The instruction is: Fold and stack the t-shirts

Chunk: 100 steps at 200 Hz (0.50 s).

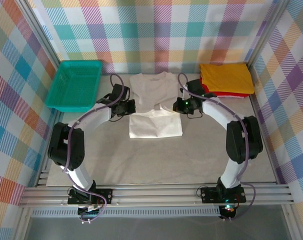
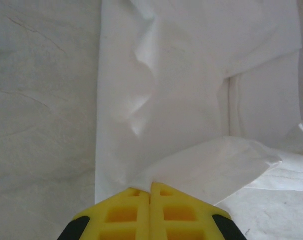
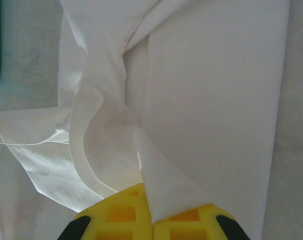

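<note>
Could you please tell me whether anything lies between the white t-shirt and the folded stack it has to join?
Nothing loose does. Between the white t-shirt and the yellow t-shirt stacked at the far right is just the right tool, shut on the white cloth; the teal basket sits far left.

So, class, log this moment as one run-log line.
left gripper: shut on white shirt | right gripper: shut on white shirt | yellow shirt: folded, on red shirt, far right

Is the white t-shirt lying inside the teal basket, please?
No, the white t-shirt lies on the table, to the right of the teal basket.
</note>
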Each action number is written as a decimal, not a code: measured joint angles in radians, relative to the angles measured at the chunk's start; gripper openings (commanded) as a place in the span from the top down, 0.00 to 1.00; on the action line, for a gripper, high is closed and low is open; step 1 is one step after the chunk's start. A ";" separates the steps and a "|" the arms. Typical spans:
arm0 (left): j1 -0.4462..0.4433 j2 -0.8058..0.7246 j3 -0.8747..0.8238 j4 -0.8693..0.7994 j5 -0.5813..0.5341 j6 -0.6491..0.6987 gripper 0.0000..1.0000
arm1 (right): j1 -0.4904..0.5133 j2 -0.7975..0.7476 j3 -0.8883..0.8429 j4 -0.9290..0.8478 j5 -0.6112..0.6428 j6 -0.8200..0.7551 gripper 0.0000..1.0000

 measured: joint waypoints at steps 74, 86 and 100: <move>0.020 0.197 0.223 -0.009 0.003 0.049 1.00 | -0.019 0.157 0.199 -0.023 0.001 -0.023 1.00; 0.026 0.224 0.245 -0.010 0.002 0.058 1.00 | -0.022 0.181 0.228 -0.029 0.001 -0.023 1.00; 0.032 0.255 0.270 -0.021 0.002 0.066 1.00 | -0.024 0.204 0.259 -0.040 0.003 -0.023 0.88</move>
